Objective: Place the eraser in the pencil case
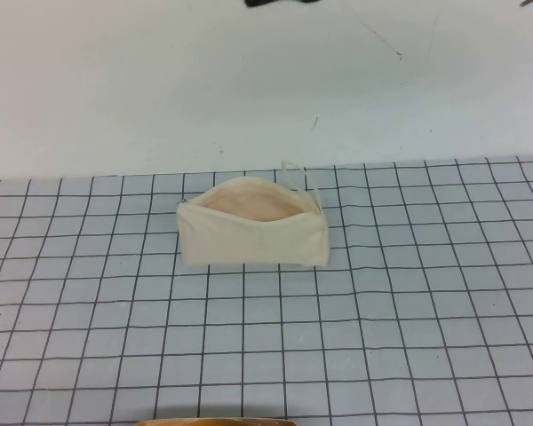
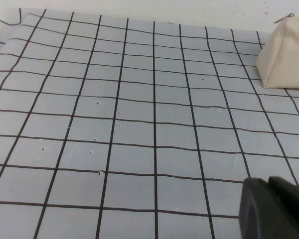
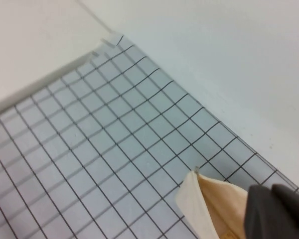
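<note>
The pencil case (image 1: 253, 224) is a cream-white pouch standing on the grid mat, mouth open upward, pinkish lining showing, pull loop at its back right. It also shows in the left wrist view (image 2: 286, 55) and the right wrist view (image 3: 197, 201). In the right wrist view a small tan-yellow patch, which looks like the eraser (image 3: 228, 234), lies inside the pouch mouth. The eraser does not show in the high view. My left gripper (image 2: 271, 201) is shut and empty over bare mat, far from the pouch. My right gripper (image 3: 274, 211) is shut high above the table. My right gripper seems to show at the top edge of the high view.
The blue-grey grid mat (image 1: 382, 337) covers the near half of the white table (image 1: 160, 80). A dark shape (image 1: 280, 3), likely my right gripper, shows at the top edge of the high view. An orange-brown rim (image 1: 222, 422) shows at the near edge.
</note>
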